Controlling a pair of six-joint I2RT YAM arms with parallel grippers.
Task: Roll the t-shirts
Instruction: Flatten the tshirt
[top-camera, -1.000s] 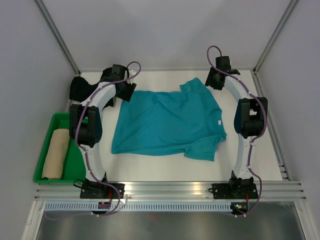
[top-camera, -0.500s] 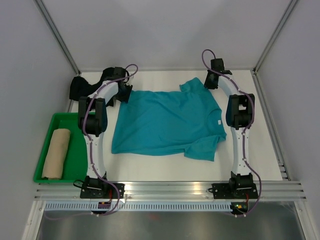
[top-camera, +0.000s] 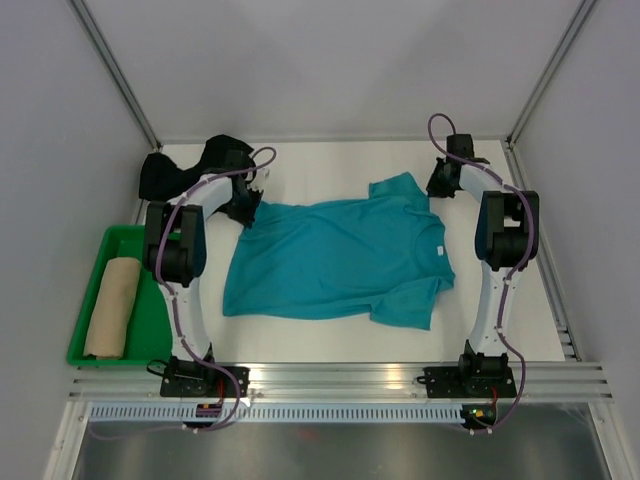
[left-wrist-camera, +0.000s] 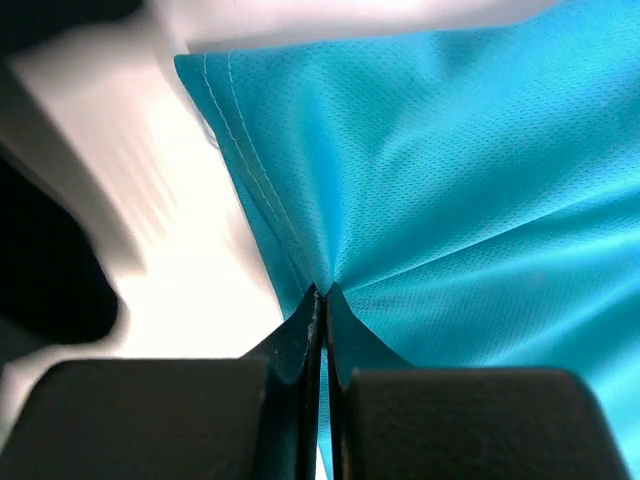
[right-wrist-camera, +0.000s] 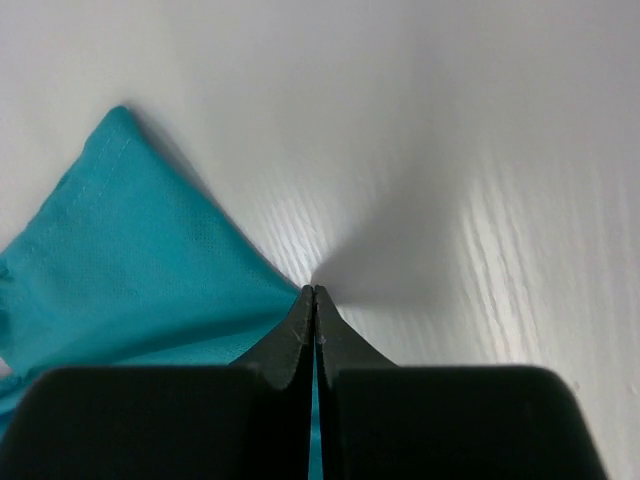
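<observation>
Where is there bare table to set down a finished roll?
Far strip behind teal t-shirt, between left gripper and right gripper; near strip between its near edge and the rail. Crowded at left: black t-shirt, green tray with tan roll.

Bright, even light is filling the top view, leaving only faint shadows. In the left wrist view, the white table (left-wrist-camera: 190, 250) is glaring and smearing with blur. In the right wrist view, a soft grey shadow is spreading above the right gripper (right-wrist-camera: 315, 290).
</observation>
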